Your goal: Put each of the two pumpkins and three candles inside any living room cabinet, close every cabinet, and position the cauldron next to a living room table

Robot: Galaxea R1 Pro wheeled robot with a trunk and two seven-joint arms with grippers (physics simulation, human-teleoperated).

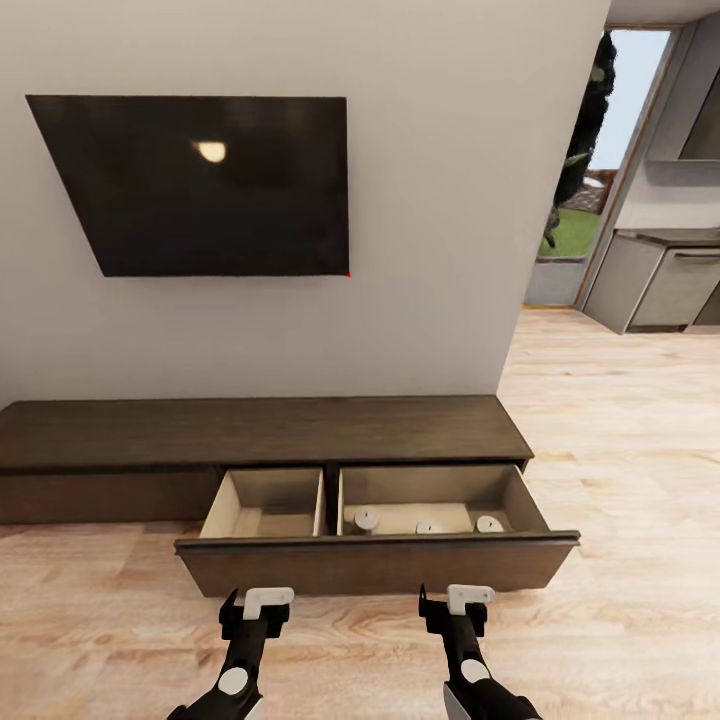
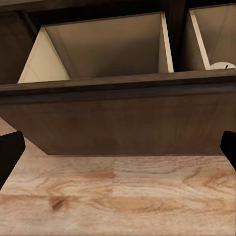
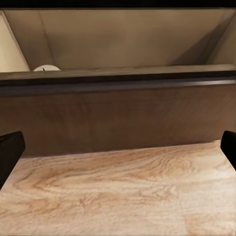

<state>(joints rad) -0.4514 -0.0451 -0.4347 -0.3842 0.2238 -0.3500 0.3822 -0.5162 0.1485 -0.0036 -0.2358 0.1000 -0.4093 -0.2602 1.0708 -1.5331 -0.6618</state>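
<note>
Here, three short pale grey-green candles [image 1: 420, 522] lie in the right compartment of the long, low dark-brown wooden cabinet's [image 1: 260, 432] pulled-out drawer [image 1: 378, 565].

The left compartment looks bare, and no pumpkin appears in either. Just near of the drawer front hang the left gripper [image 1: 267, 603] and the right gripper [image 1: 470, 601], both spread wide and holding nothing. To my eye the drawer is about to be pushed shut; an uneven shove from one arm could skew it, and closing now would shut the pumpkins out, if they are still outside. The head view counts all three candles beneath the black wall screen [image 1: 200, 185]; each wrist view catches only one pale candle top above the drawer's front edge, over pale wooden floor [image 3: 118, 196].
</note>
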